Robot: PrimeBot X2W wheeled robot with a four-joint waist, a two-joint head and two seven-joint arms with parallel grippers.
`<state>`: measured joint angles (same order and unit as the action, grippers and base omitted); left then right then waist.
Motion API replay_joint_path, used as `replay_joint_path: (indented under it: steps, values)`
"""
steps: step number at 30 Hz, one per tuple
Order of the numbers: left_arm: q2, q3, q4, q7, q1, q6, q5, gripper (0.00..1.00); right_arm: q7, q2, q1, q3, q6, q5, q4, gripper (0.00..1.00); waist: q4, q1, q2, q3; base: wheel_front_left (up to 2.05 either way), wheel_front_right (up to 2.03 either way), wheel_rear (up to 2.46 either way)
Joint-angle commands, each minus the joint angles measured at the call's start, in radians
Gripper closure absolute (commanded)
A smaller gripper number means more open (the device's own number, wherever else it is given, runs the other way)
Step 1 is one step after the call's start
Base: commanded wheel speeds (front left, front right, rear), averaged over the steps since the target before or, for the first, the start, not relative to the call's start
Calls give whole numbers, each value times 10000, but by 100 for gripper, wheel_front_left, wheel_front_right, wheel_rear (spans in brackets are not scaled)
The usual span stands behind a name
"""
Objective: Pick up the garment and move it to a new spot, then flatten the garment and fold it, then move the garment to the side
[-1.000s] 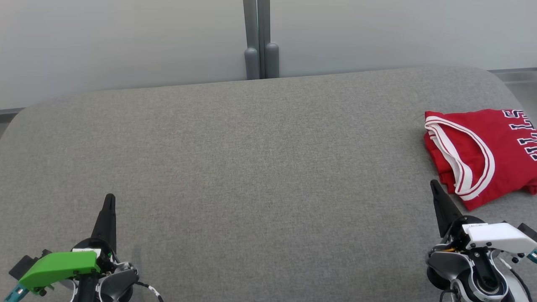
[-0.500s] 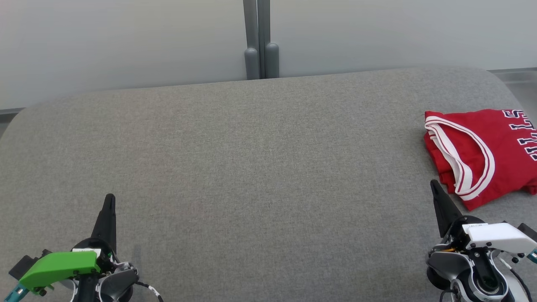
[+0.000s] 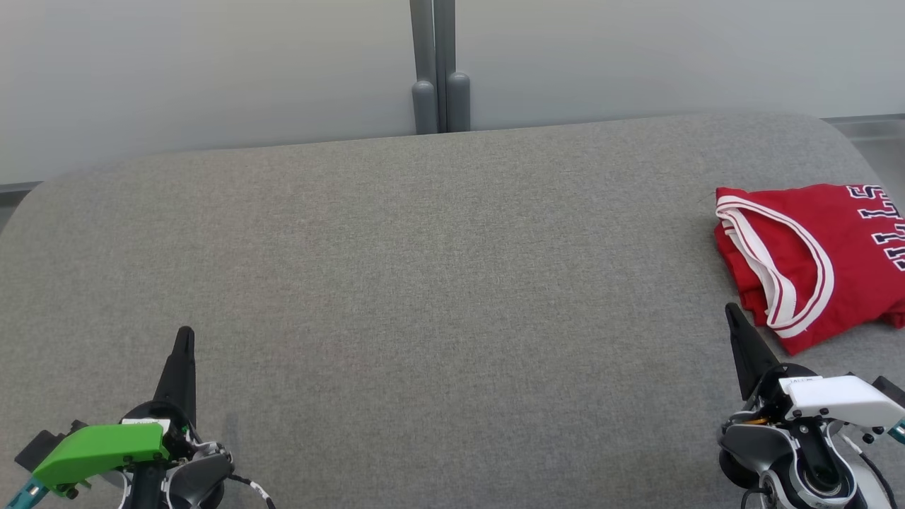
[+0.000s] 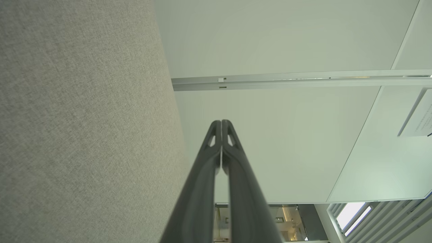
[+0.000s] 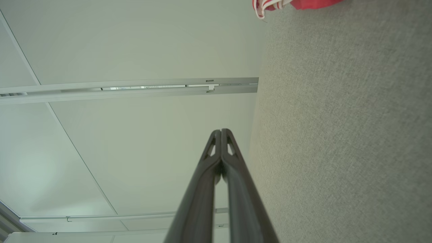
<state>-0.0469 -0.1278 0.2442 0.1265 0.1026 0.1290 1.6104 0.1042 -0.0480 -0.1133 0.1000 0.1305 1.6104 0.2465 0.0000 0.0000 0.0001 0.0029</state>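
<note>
The garment (image 3: 827,247) is a red jersey with white-trimmed openings and dark lettering, folded at the far right edge of the grey table (image 3: 424,283), partly cut off by the frame. A sliver of the garment (image 5: 303,3) shows at the top of the right wrist view. My right gripper (image 3: 728,307) sits at the lower right, shut and empty, its tip just short of the jersey's near corner. At the lower left my left gripper (image 3: 185,331) rests shut with nothing in it. Both pairs of fingers (image 4: 221,122) (image 5: 221,131) are pressed together in the wrist views.
A pale wall with a grey post (image 3: 438,67) stands behind the table's far edge. The table's rounded corners fall away at the back left and back right. Wide bare cloth lies between the two grippers.
</note>
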Motion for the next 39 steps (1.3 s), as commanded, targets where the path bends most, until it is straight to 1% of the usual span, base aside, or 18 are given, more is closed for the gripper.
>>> replay_joint_path:
  steps: [1,39]
  values:
    - [-63,-30,-15,20,100,43,21,100,12,-42,72,14,4,73,-50,100,0,0,-1,0,0,0,0]
    - [-63,-29,-17,19,99,43,20,100,11,-42,71,12,4,74,-50,100,0,0,-1,0,0,0,0]
